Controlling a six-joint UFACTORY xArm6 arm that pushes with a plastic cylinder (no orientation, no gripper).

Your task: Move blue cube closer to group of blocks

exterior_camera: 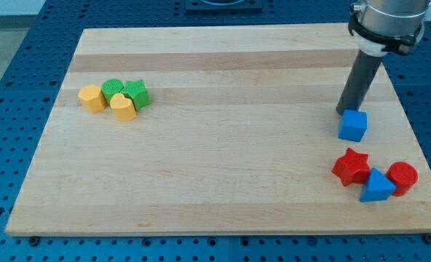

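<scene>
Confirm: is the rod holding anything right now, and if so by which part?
Nothing is held; the rod cannot grip. My tip sits at the blue cube, on its upper-left edge toward the view's top; contact cannot be told.

We see the blue cube (pixel 353 125) resting flat on the wooden board, near the view's right edge, one corner turned toward the view's bottom. The group of blocks lies below it, apart from it: a red star (pixel 351 166), a blue triangular block (pixel 376 186) and a red cylinder (pixel 402 177), clustered close together.
</scene>
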